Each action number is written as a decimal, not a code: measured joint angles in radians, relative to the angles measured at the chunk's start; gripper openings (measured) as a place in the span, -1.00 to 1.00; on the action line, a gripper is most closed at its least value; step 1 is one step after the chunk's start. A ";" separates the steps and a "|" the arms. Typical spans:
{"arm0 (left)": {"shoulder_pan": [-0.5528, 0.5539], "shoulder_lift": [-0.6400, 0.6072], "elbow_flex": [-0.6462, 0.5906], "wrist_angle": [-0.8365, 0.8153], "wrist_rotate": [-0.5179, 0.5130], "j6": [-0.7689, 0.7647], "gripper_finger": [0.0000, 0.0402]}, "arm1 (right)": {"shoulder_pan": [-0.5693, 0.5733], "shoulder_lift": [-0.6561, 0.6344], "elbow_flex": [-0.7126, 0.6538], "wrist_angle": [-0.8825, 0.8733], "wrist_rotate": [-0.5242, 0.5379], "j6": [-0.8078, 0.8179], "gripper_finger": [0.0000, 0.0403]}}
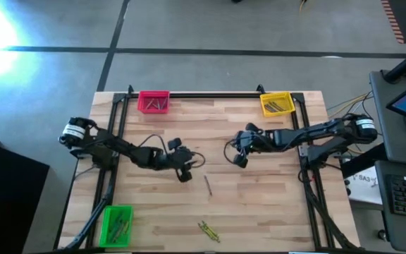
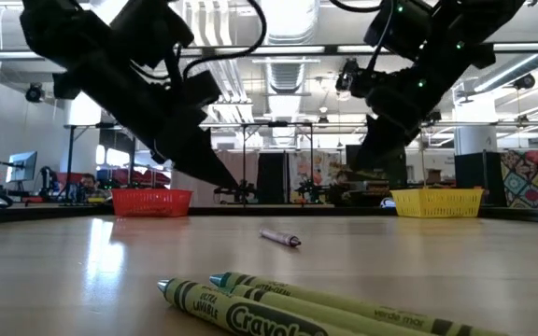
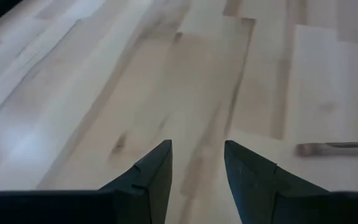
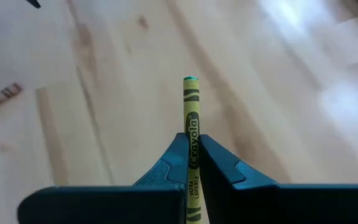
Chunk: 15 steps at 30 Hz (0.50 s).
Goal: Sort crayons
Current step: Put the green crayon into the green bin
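My right gripper hangs over the table's middle, shut on a yellow-green crayon. To its left, my left gripper stands open above bare wood, nothing between its fingers. A brownish-red crayon lies flat on the table just right of the left gripper; the left wrist view shows the crayon too. Three olive-yellow crayons lie side by side near the front edge, close to the low camera as crayons. My right gripper pinches the yellow-green crayon between its two fingers at the printed wrapper, about mid-length. The crayon lies along the fingers, its green tip sticking out ahead of them. The fingers slant downward, and the crayon is lifted clear of the table.
A pink bin at the far left and a yellow bin at the far right each hold several crayons. A green bin with crayons stands at the near left corner. Black frame rails border the tabletop.
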 joint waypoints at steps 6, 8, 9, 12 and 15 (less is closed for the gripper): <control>0.042 -0.023 -0.059 0.021 0.019 -0.042 -0.36 | -0.099 -0.069 -0.001 -0.086 0.025 -0.063 -0.93; 0.043 -0.032 -0.073 0.035 0.013 -0.060 -0.36 | -0.135 -0.078 -0.001 -0.125 0.087 -0.060 -0.93; 0.043 -0.035 -0.076 0.039 0.003 -0.071 -0.36 | -0.154 -0.082 -0.001 -0.144 0.126 -0.057 -0.93; 0.042 -0.039 -0.075 0.037 -0.040 -0.088 -0.36 | -0.203 -0.086 -0.001 -0.188 0.223 -0.032 -0.90; 0.043 -0.026 -0.062 0.038 -0.083 -0.092 -0.36 | -0.247 -0.088 -0.001 -0.204 0.284 0.006 -0.83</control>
